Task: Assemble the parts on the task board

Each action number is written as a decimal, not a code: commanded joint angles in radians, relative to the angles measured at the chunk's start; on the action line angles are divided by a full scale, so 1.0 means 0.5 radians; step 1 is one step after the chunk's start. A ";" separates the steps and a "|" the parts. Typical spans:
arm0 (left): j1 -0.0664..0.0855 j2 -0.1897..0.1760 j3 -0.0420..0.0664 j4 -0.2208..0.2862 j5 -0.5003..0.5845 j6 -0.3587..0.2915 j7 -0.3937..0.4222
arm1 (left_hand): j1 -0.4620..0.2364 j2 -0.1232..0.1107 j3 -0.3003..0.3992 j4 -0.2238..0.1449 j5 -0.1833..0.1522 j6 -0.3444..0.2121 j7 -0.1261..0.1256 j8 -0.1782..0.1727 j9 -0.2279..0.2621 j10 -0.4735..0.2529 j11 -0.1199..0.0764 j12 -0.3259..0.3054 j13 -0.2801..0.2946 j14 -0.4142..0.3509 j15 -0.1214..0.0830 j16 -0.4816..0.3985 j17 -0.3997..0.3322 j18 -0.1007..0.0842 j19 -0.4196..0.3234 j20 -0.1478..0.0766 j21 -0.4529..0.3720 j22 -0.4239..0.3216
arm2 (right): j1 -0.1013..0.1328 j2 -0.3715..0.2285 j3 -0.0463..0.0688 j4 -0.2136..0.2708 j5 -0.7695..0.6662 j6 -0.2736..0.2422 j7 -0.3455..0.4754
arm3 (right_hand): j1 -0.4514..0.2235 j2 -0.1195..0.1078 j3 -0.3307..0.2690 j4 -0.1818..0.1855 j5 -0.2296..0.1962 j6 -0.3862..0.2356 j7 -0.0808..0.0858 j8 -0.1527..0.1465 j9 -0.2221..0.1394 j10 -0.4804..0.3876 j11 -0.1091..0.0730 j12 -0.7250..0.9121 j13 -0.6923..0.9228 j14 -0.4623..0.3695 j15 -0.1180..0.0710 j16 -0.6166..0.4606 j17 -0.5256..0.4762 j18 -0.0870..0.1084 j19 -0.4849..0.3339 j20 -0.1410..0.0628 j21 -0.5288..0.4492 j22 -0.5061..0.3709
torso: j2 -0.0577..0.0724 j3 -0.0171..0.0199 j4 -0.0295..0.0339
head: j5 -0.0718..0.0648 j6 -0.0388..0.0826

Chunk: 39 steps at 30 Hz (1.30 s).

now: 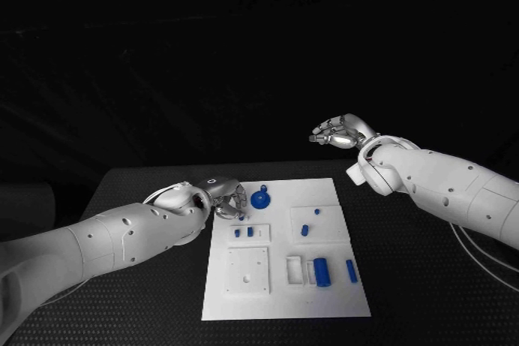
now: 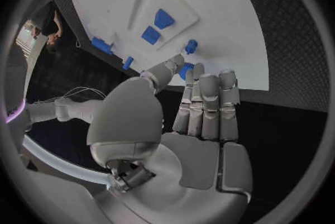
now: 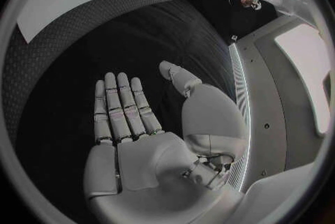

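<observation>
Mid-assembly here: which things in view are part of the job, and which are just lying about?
Part of the job:
task board
round blue part
blue cylinder part
small blue parts
left hand, at the board's edge
right hand, open, raised clear of the board

Lying about:
black table
cables beside the right arm

The left arm came in low from the left side, and its hand (image 1: pixel 220 198) hung close over the table with the palm down. Its fingers (image 2: pixel 209 102) curled down side by side, holding nothing. The right arm reached in from the right side and was lifted higher. Its hand (image 1: pixel 340 132) was up in the air, fingers (image 3: pixel 120 106) stretched flat with the thumb out, also holding nothing.
</observation>
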State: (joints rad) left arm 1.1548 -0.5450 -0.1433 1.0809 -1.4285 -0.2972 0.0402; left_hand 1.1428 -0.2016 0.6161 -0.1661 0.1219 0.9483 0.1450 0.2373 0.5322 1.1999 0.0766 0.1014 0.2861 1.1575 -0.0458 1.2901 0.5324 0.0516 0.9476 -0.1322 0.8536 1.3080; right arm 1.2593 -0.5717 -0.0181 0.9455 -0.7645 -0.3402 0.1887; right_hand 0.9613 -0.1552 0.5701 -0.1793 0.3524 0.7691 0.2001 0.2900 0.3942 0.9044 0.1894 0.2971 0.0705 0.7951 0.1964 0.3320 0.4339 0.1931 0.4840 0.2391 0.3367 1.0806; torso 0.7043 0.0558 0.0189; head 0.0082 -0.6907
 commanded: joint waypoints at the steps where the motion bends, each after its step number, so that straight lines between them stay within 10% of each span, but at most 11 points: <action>1: 0.001 -0.014 0.002 0.007 0.109 -0.079 0.066 | -0.014 -0.004 0.008 0.021 0.008 -0.017 0.001 -0.012 -0.001 -0.014 0.001 -0.016 -0.002 -0.002 0.019 -0.012 -0.003 0.070 0.008 -0.012 -0.008 0.031 | -0.001 -0.002 0.000 0.003 -0.004 0.021 0.016 | -0.008 0.019 -0.012 0.000 0.013 -0.006 0.040 0.009 -0.003 0.011 -0.002 -0.009 -0.003 -0.014 0.007 0.011 -0.003 0.012 -0.006 0.009 -0.008 0.002 | 0.001 -0.0005 0.000 | -0.001 -0.001; 14: -0.002 0.001 -0.003 -0.014 -0.052 0.058 0.003 | -0.022 -0.140 -0.104 -0.019 -0.074 -0.064 0.008 -0.015 0.000 -0.055 0.026 -0.042 -0.013 -0.064 0.044 -0.004 0.005 0.084 -0.042 0.017 -0.002 0.044 | -0.002 -0.002 0.000 0.003 -0.004 0.022 0.015 | -0.008 0.020 -0.012 0.000 0.013 -0.005 0.040 0.010 -0.003 0.011 -0.002 -0.009 -0.003 -0.014 0.007 0.012 -0.003 0.013 -0.006 0.009 -0.008 0.003 | 0.000 0.0002 0.001 | 0.004 -0.003; 27: -0.033 0.040 -0.018 -0.048 -0.067 0.048 0.015 | 0.032 -0.109 -0.117 -0.049 -0.113 -0.047 0.008 0.002 0.007 -0.016 0.012 -0.018 -0.002 -0.065 0.031 0.011 0.011 0.089 -0.044 0.013 0.008 0.041 | -0.003 0.001 0.000 0.001 -0.004 0.024 0.015 | -0.009 0.021 -0.012 0.001 0.013 -0.005 0.040 0.010 -0.003 0.011 -0.002 -0.009 -0.003 -0.014 0.007 0.012 -0.003 0.013 -0.006 0.009 -0.008 0.003 | 0.002 0.0014 -0.003 | 0.003 -0.006; 39: -0.040 0.059 -0.021 -0.080 -0.095 0.066 0.008 | 0.153 0.020 -0.088 -0.096 -0.075 0.024 -0.024 0.051 0.025 0.054 -0.015 0.020 0.017 -0.048 0.005 0.023 0.009 0.084 -0.032 -0.004 0.022 0.039 | -0.005 0.005 0.000 0.000 -0.004 0.026 0.016 | -0.009 0.022 -0.012 0.001 0.013 -0.005 0.040 0.010 -0.004 0.012 -0.002 -0.009 -0.003 -0.014 0.007 0.012 -0.004 0.013 -0.005 0.009 -0.009 0.003 | 0.001 0.0018 -0.001 | 0.000 -0.008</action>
State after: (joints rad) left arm 1.1356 -0.5192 -0.1535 1.0417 -1.4612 -0.2783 0.0436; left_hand 1.2164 -0.1957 0.5724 -0.2105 0.0803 0.9535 0.1308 0.2589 0.5441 1.2212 0.0681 0.1076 0.2936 1.1328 -0.0359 1.2973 0.5360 0.0472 0.9305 -0.1234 0.8593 1.3074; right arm 1.2574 -0.5704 -0.0181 0.9449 -0.7645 -0.3393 0.1886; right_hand 0.9573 -0.1513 0.5701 -0.1793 0.3524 0.7690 0.2001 0.2899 0.3936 0.9044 0.1894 0.2971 0.0705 0.7915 0.1999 0.3320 0.4332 0.1930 0.4840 0.2391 0.3367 1.0813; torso 0.7052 0.0569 0.0177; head 0.0085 -0.6938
